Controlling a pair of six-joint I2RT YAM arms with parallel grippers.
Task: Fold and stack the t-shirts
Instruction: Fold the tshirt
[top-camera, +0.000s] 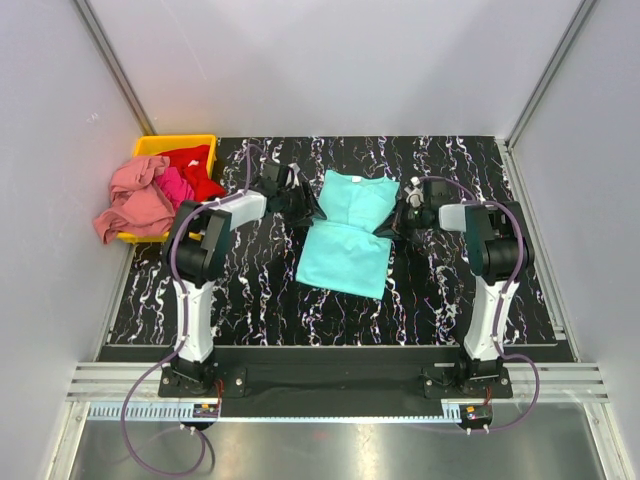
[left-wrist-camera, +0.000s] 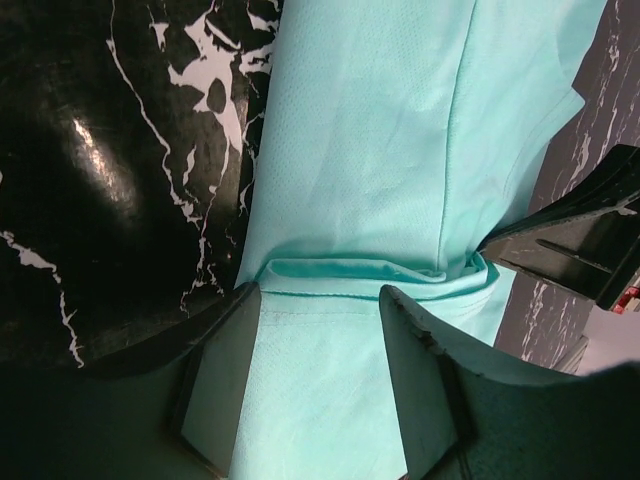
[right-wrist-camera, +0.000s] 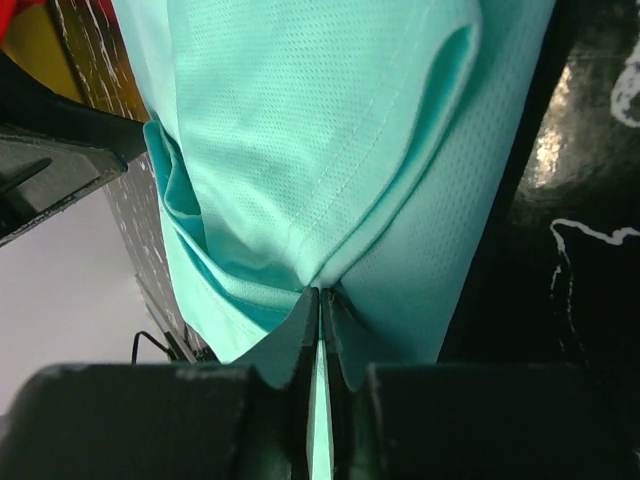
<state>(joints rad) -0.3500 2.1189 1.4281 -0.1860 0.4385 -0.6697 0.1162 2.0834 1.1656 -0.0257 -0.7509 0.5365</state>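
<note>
Two grippers meet you at one garment: the turquoise t-shirt (top-camera: 347, 235), which lies partly folded on the black marbled table (top-camera: 250, 300) between the arms, its neckline toward the far wall and its hem folded up to the middle.

Your left gripper (top-camera: 306, 205) sits at the shirt's left edge, up near the shoulder. In the left wrist view its two fingers (left-wrist-camera: 225, 380) stand apart, with flat turquoise cloth showing in the gap between them and a doubled-over seam crossing just ahead of the tips. Nothing is pinched there; the jaws are parted over the fabric.

Your right gripper (top-camera: 394, 222) is at the opposite edge, about level with the sleeve. In the right wrist view its fingers (right-wrist-camera: 345, 340) are pressed almost together, and a thin strip of turquoise runs down between them, so it is clamped on the shirt's edge. Ahead of that pinch the cloth rises in a folded layer, with a curved flap showing near the top of the view.

Three other shirts are at the far left corner, well apart from the turquoise one. You can see the red t-shirt (top-camera: 195, 160) inside the yellow bin (top-camera: 150, 147), the magenta t-shirt (top-camera: 175, 187) bunched beside it, and the salmon pink t-shirt (top-camera: 135, 200) spilling over the bin's left rim. None of these three is folded.
</note>
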